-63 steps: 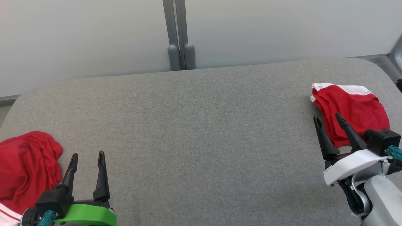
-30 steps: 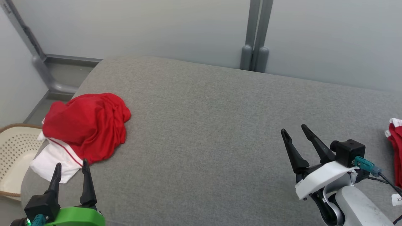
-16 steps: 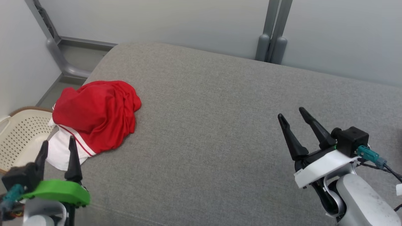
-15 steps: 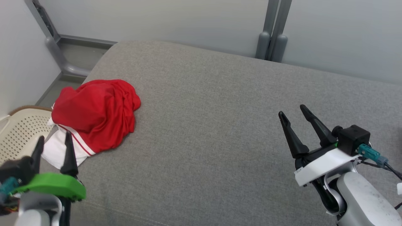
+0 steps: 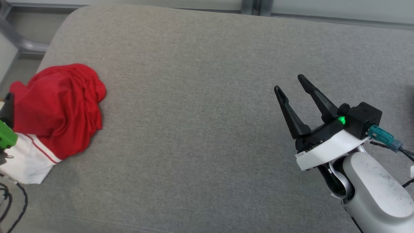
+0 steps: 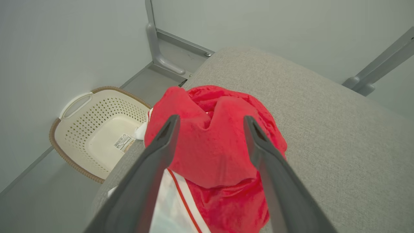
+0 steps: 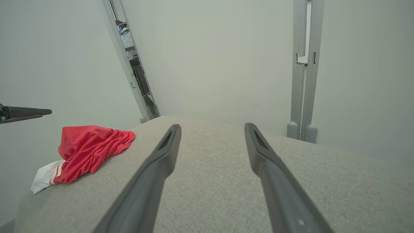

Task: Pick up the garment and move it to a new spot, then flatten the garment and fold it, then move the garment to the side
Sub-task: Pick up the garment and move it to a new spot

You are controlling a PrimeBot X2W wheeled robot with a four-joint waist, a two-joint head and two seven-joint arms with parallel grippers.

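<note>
Currently garment (image 5: 58,106) crumpled at left edge of surface (image 5: 200,129); left gripper (image 6: 212,118) spread above it, right gripper (image 5: 288,82) spread, well apart. Risk: shallow pinch could drag it off edge toward basket (image 6: 103,113).

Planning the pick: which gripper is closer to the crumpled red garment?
The left gripper: its open fingers frame the red-and-white garment at the padded table's left end. The right gripper, also open, is far across.
</note>
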